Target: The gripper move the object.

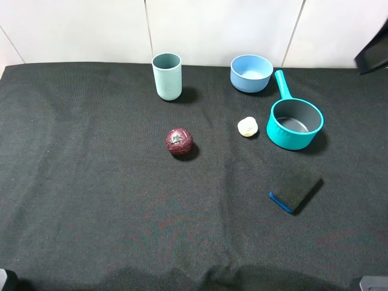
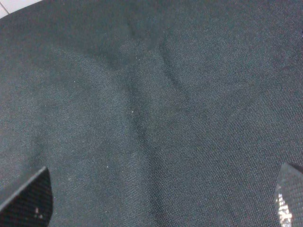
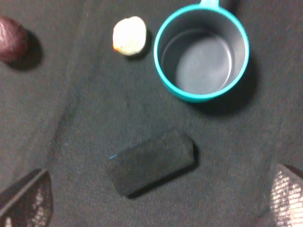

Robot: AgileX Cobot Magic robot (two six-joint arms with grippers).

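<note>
The object, a teal saucepan (image 1: 295,124) with a grey inside, stands upright at the right of the black cloth, its long handle (image 1: 282,85) pointing to the back. The right wrist view looks down on the saucepan (image 3: 201,56), which is empty. My right gripper (image 3: 156,201) hangs open above the cloth, short of the pan, with a dark sponge between it and the pan. In the left wrist view my left gripper (image 2: 158,198) is open over bare cloth, with nothing between its fingertips (image 2: 28,198).
A black sponge with a blue base (image 1: 295,190) lies in front of the pan. A white lump (image 1: 247,127) sits just left of the pan, and a maroon ball (image 1: 179,140) farther left. A pale-teal cup (image 1: 167,76) and a light-blue bowl (image 1: 251,73) stand at the back.
</note>
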